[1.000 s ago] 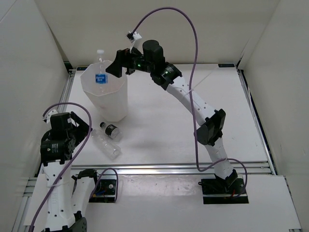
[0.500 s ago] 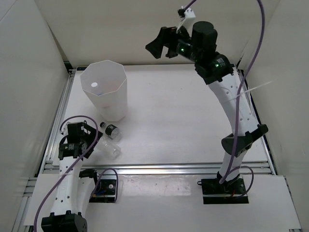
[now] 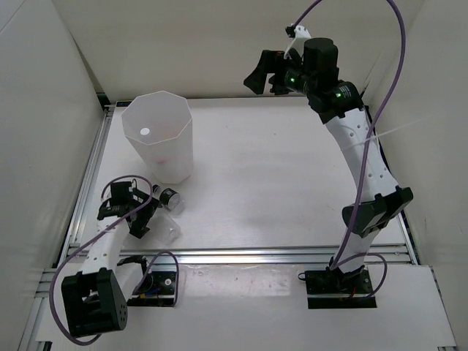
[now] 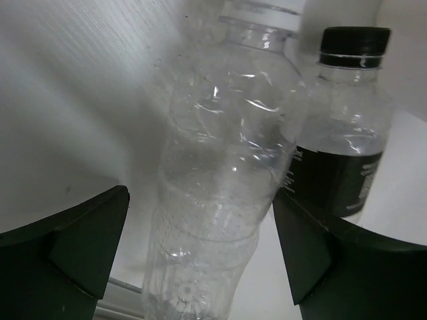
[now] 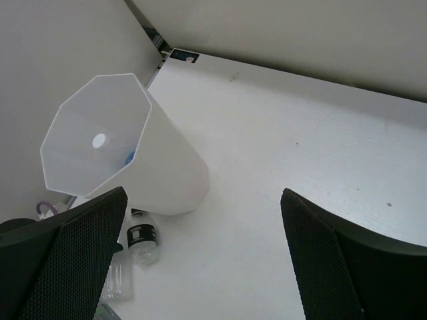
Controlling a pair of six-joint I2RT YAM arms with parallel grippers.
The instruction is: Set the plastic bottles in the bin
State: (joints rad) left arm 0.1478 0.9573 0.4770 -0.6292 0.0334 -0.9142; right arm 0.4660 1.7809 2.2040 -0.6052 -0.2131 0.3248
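Observation:
The white faceted bin (image 3: 162, 150) stands at the back left; inside it I see a white cap (image 3: 145, 131) and, in the right wrist view, a bit of blue label (image 5: 128, 158). The clear unlabelled bottle (image 3: 167, 229) lies on the table in front of the bin, with the short black-capped bottle (image 3: 169, 197) beside it. My left gripper (image 3: 146, 217) is low and open, and the unlabelled bottle (image 4: 220, 180) lies between its fingers (image 4: 73, 247). The black-capped bottle (image 4: 343, 153) lies just beyond the right finger. My right gripper (image 3: 262, 77) is open, empty and high over the back. The red-capped bottle is out of view.
White walls enclose the table on three sides. A metal rail (image 3: 278, 254) runs along the near edge, close to the left gripper. In the right wrist view the bin (image 5: 170, 167) and both lying bottles (image 5: 141, 237) show far below.
The blue-labelled bottle has left my right gripper and dropped into the bin; the right arm rose and swung right. My left arm came down and forward over the unlabelled bottle.

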